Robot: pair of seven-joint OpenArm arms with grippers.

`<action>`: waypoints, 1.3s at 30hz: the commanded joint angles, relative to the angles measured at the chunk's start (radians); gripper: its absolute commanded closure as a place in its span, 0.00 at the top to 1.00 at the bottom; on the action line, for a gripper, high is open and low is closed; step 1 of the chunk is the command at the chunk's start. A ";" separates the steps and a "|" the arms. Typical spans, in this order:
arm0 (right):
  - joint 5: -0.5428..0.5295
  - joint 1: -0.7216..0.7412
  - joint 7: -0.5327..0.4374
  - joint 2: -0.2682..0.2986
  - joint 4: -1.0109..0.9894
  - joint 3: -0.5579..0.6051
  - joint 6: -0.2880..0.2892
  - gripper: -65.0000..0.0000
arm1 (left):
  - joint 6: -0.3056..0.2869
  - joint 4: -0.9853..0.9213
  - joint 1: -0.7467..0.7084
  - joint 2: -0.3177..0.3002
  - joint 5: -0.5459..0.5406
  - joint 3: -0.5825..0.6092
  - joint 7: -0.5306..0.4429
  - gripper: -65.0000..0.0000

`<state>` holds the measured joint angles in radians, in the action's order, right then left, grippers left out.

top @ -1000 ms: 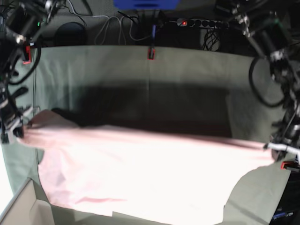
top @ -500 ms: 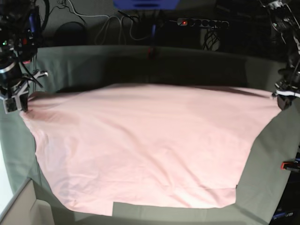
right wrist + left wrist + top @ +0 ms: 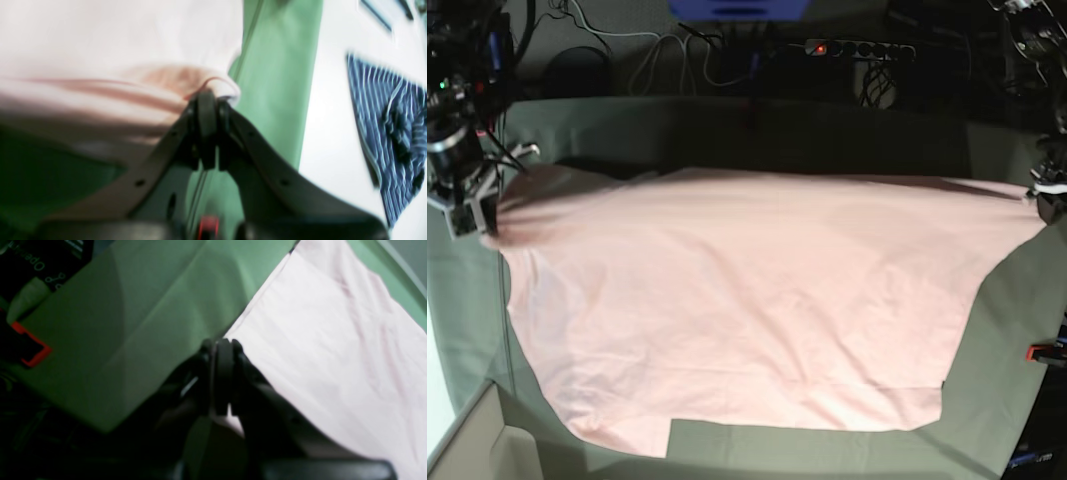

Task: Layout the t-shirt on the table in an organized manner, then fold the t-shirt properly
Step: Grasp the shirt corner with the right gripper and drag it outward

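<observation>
Shirt (image 3: 747, 310) lay spread across table (image 3: 1007, 330); left claw (image 3: 223, 343) and right claw (image 3: 207, 96) each clenched a shirt corner.

T-shirt (image 3: 747, 300) now lifted into broad sheet, far edge raised higher.

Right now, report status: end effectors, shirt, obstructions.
Left end effector shut on t-shirt corner. Right end effector shut on opposite corner. Shirt spread wide over table. Nothing visible in the way.
</observation>
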<state>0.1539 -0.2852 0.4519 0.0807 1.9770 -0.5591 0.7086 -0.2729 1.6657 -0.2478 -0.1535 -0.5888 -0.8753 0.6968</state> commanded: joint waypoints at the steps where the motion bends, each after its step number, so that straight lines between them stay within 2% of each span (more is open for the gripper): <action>1: -0.001 0.036 -0.021 0.012 -0.002 0.014 -0.010 0.00 | 0.004 0.015 0.020 -0.019 -0.001 -0.005 -0.035 0.00; 5: 0.000 0.165 -0.021 0.011 -0.100 0.086 -0.010 0.00 | 0.004 -0.009 0.041 -0.018 -0.001 -0.005 -0.035 0.00; 9: 0.003 0.298 -0.021 0.008 -0.253 0.107 -0.010 0.00 | 0.004 -0.051 0.081 -0.019 -0.001 -0.005 -0.035 0.00; 12: 0.062 0.378 -0.021 0.011 -0.371 0.141 -0.010 0.01 | 0.004 -0.081 0.106 -0.021 -0.001 -0.005 -0.035 0.00; 14: 0.126 0.418 -0.021 0.008 -0.439 0.155 -0.010 0.09 | 0.004 -0.091 0.112 -0.021 0.000 -0.005 -0.035 0.00; 17: 0.212 0.453 -0.021 -0.006 -0.482 0.159 -0.010 0.29 | 0.004 -0.105 0.124 -0.021 0.000 0.012 -0.035 0.00; 19: 0.230 0.455 -0.021 -0.023 -0.466 0.155 -0.010 0.42 | 0.004 -0.112 0.123 -0.027 0.000 0.037 -0.039 0.00; 23: 0.227 0.412 -0.021 -0.031 -0.381 0.107 -0.010 0.58 | 0.005 -0.132 0.127 -0.027 0.000 0.066 -0.044 0.00; 26: 0.226 0.335 -0.021 -0.032 -0.345 0.069 -0.010 0.59 | 0.005 -0.135 0.127 -0.022 0.000 0.069 -0.044 0.00; 30: 0.220 0.255 -0.021 -0.032 -0.393 0.035 -0.010 0.59 | 0.005 -0.147 0.138 -0.021 0.000 0.069 -0.044 0.00; 36: 0.152 0.192 -0.021 -0.031 -0.489 0.020 -0.010 0.59 | 0.005 -0.147 0.146 -0.021 0.000 0.069 -0.044 0.00; 39: 0.152 0.186 -0.021 -0.057 -0.494 0.020 -0.010 0.59 | 0.005 -0.147 0.147 -0.021 0.000 0.069 -0.044 0.00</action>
<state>0.3180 -0.1120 0.4530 0.0216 1.4662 -0.5404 0.7025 -0.2626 1.5024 -0.1085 -0.1581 -0.5739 -0.8024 0.6739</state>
